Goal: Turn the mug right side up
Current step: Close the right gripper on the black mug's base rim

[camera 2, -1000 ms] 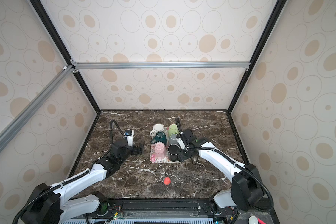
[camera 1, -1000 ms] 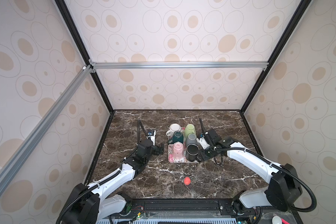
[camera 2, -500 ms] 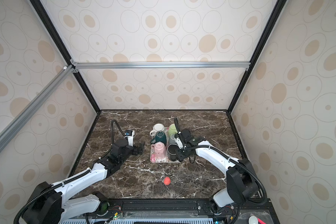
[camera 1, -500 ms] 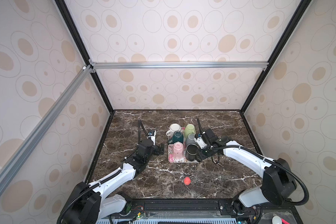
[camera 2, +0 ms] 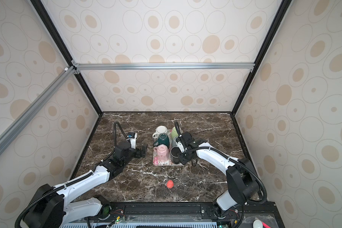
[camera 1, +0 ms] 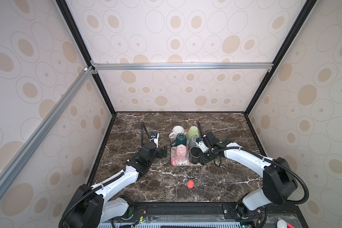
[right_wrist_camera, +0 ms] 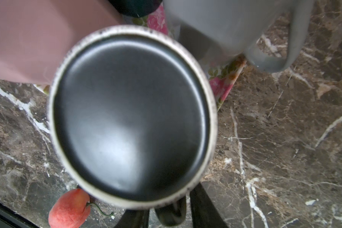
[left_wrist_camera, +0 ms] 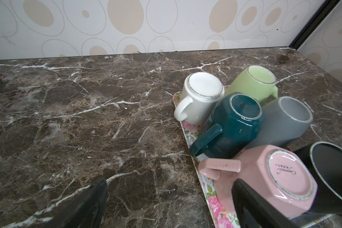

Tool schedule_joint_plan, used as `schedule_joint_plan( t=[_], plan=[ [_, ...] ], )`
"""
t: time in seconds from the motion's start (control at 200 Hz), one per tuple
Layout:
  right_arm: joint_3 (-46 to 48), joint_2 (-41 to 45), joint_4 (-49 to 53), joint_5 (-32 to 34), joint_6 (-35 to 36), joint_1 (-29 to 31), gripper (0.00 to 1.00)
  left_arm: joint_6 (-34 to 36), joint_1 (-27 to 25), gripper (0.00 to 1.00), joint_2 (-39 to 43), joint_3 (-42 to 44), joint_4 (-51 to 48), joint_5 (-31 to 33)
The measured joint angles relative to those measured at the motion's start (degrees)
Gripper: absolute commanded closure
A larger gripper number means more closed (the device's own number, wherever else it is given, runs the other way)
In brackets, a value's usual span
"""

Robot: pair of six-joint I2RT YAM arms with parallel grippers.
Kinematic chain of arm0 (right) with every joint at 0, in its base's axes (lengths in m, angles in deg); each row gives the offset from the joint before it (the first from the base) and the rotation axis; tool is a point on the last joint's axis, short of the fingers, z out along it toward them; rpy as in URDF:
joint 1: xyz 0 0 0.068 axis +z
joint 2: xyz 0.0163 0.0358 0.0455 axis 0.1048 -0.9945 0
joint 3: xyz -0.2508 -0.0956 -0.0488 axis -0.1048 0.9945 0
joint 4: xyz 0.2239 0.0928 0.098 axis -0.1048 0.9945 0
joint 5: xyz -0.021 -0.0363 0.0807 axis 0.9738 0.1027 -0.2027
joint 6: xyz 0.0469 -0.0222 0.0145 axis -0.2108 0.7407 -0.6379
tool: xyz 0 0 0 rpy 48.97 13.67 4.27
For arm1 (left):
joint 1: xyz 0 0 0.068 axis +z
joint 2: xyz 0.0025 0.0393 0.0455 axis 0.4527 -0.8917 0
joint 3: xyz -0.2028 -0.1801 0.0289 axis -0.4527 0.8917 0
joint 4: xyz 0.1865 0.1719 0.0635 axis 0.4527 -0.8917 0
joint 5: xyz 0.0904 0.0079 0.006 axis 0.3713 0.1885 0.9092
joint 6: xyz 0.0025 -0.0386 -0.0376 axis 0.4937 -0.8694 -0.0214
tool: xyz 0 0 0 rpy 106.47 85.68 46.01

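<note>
A black mug [right_wrist_camera: 130, 118] stands base up at the front right corner of the floral tray [camera 1: 174, 161], seen in both top views [camera 2: 175, 155]. My right gripper [right_wrist_camera: 170, 209] is just right of it [camera 1: 202, 159], with one finger on each side of the mug's handle [right_wrist_camera: 171, 214]. Thin gaps still show on both sides, so the gripper is open. My left gripper [left_wrist_camera: 169, 183] hovers open over the marble left of the tray [camera 1: 164, 151]. It holds nothing, and one finger [left_wrist_camera: 251, 201] lies in front of the pink mug [left_wrist_camera: 274, 177].
The tray also carries upturned white [camera 1: 177, 131], teal [camera 1: 181, 139], green [camera 1: 193, 132], grey [camera 1: 193, 141] and pink [camera 1: 181, 152] mugs, packed close together. A red fruit [camera 1: 190, 184] lies on the marble nearer the front. Patterned walls enclose three sides.
My right gripper has drawn in toward the black mug and its jaws have narrowed around the handle. The left arm has not moved.
</note>
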Motion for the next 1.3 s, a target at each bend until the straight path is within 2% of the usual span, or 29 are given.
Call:
schedule_joint_plan(
  t=[0.355,0.625,1.3],
  plan=[
    [-3.0,-3.3,1.9,2.5,1.1,1.6,0.75,0.0,0.0,0.02,-0.3,0.0,0.0,0.0],
    [-3.9,-4.0,3.1,4.6,1.2,2.2,0.86,0.0,0.0,0.02,-0.3,0.0,0.0,0.0],
    [-5.7,-5.4,5.1,8.3,0.1,3.3,0.87,-0.2,0.0,0.02,-0.3,0.0,0.0,0.0]
  ],
)
